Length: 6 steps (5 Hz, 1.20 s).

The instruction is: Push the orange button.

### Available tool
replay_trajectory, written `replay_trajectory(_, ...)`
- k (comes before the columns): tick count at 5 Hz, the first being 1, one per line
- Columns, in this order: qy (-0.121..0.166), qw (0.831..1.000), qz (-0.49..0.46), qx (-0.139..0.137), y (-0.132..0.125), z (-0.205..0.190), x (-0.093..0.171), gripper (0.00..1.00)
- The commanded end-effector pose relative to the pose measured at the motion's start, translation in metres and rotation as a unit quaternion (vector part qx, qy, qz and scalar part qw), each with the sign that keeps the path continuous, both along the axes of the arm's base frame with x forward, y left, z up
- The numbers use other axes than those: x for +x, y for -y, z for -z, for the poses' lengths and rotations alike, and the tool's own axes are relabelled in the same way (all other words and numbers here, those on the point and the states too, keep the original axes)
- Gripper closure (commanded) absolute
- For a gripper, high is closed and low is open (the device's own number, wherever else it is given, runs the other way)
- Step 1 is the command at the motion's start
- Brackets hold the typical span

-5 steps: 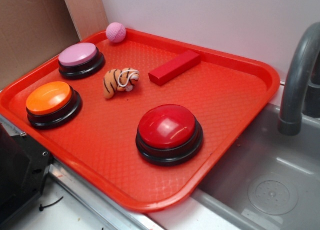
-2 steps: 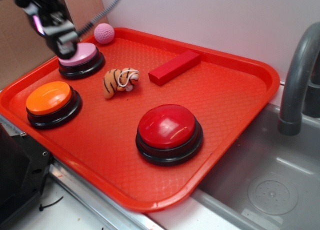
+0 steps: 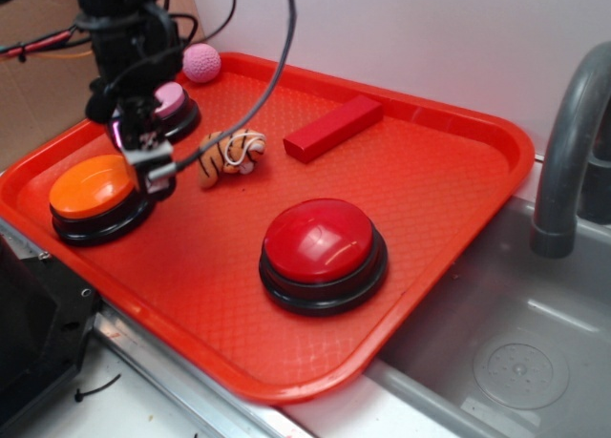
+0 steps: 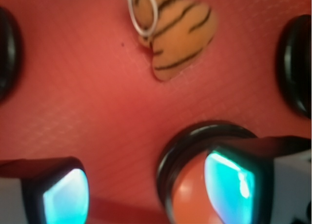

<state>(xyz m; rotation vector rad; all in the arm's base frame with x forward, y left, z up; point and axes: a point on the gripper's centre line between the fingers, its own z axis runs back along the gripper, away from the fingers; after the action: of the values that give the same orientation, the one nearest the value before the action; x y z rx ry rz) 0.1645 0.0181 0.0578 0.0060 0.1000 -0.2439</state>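
The orange button (image 3: 91,186), a glossy orange dome on a black base, sits at the tray's left side. My gripper (image 3: 153,171) hangs low over its right edge, between it and the tiger toy (image 3: 232,154). In the wrist view the gripper (image 4: 151,192) is open with nothing between its fingers. One fingertip (image 4: 234,185) lies over the orange button (image 4: 190,199), and the other fingertip (image 4: 63,197) is over bare tray. I cannot tell whether the finger touches the dome.
On the red tray (image 3: 430,171) stand a pink-topped button (image 3: 175,102) partly behind the arm, a large red button (image 3: 322,244), a red block (image 3: 332,128) and a pink ball (image 3: 200,63). The tiger toy (image 4: 175,33) lies just ahead. A sink (image 3: 516,343) and faucet (image 3: 568,142) are at right.
The arm came in from the upper left, passed over the pink-topped button, and has dropped toward the right edge of the orange button. Nothing on the tray has moved except the pink ball, which is a little further left.
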Motion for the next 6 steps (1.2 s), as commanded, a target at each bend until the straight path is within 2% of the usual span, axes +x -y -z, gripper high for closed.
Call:
replay_trajectory(1,0.004,0.999,0.019,0.025,-0.005,0.014,-0.004,0.0)
replay_trajectory(3,-0.007,1.0,0.012,0.026,-0.009,0.018,-0.009,0.0)
replay_trajectory(4,0.008,1.0,0.007,0.023,-0.011,0.007,-0.01,0.0)
replay_trajectory(5,0.027,0.999,-0.011,0.026,-0.015,-0.02,-0.011,0.0)
replay_trajectory(6,0.034,0.999,-0.027,0.03,-0.021,-0.034,-0.015,0.0)
